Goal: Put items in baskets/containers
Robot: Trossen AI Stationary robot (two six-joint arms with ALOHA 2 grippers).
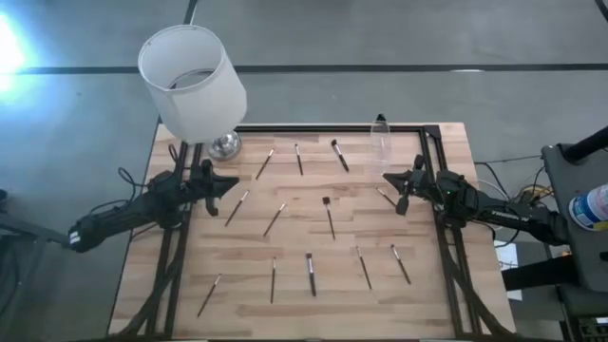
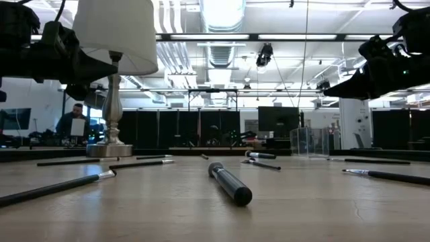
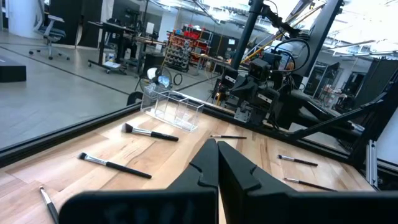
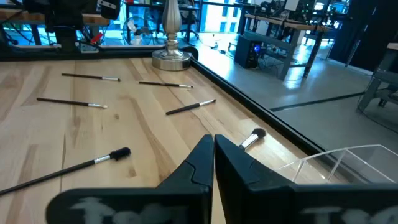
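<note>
Brushes (image 1: 329, 217) lie scattered flat over my wooden table (image 1: 313, 285), each apart from the rest: three in a row near the far edge, three across the middle, five along the near side, with bare wood between them. One brush (image 1: 384, 197) lies just beside my right gripper. In the low view a thick-handled brush (image 2: 230, 184) points toward the camera with open board on both sides.

The clear cup (image 1: 382, 139) stands at the far edge, just inside the black frame rail (image 1: 323, 127), near the right corner. From my left wrist it shows as a clear box with inner walls (image 3: 172, 109), set against the rail.

My left gripper (image 1: 228, 183) hovers above the left side of the table, fingertips pressed together and holding nothing; its wrist view shows the two fingers (image 3: 205, 168) meeting at a point. My right gripper (image 1: 392, 180) hovers above the right side, close to the cup, likewise closed and empty, fingers (image 4: 202, 158) touching.

The white lampshade (image 1: 192, 82) overhangs the far left corner, and its metal lamp base (image 1: 224, 144) sits on the board beside my left arm.
</note>
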